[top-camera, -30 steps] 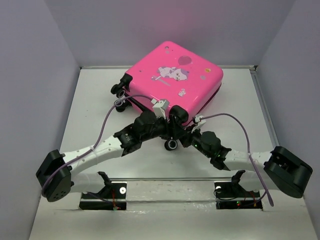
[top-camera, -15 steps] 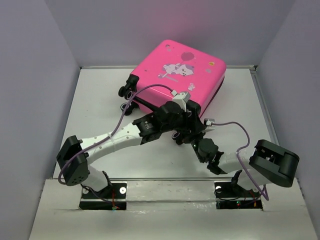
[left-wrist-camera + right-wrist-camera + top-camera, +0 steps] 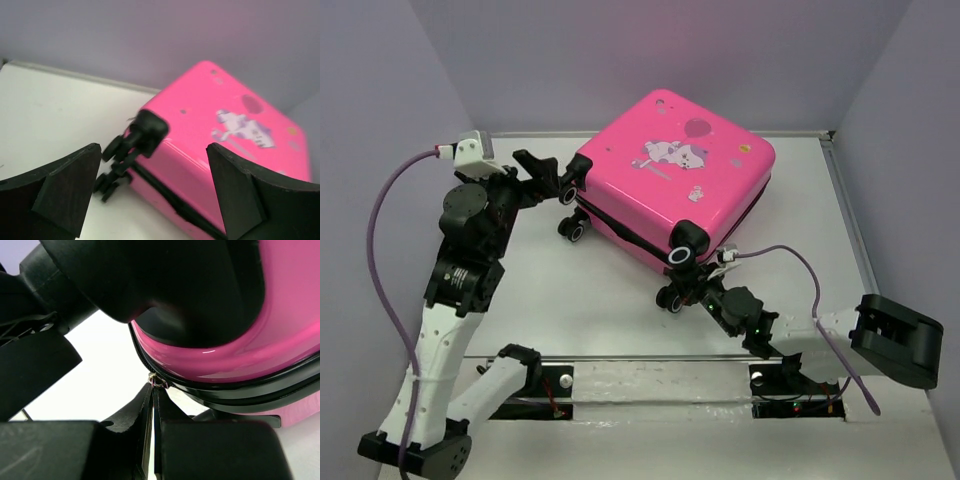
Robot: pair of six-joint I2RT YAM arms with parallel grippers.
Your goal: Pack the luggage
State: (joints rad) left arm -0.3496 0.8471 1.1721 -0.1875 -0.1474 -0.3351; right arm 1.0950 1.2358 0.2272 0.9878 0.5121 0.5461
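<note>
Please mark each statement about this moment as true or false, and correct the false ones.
1. The luggage lies with its cat print facing up. True: the luggage rests flat and the cat print is on top.
2. The luggage is open and its lining shows. False: it is closed, and no lining shows.
3. The left gripper grips a wheel. False: the left gripper is wide open and empty, just short of the wheels.
4. The right gripper is shut on the zipper pull. True: the right gripper pinches the zipper pull.

**Occluded, cropped and blurred regions**
Right wrist view: the luggage [image 3: 210,347] shell is cropped at the frame edges, and the zipper pull [image 3: 159,383] tab is hidden between the right pincer [image 3: 154,390] closed fingers. Top view: a corner wheel [image 3: 682,255] covers that pincer's tips. Left wrist view: the wheels [image 3: 120,160] are blurred.
</note>
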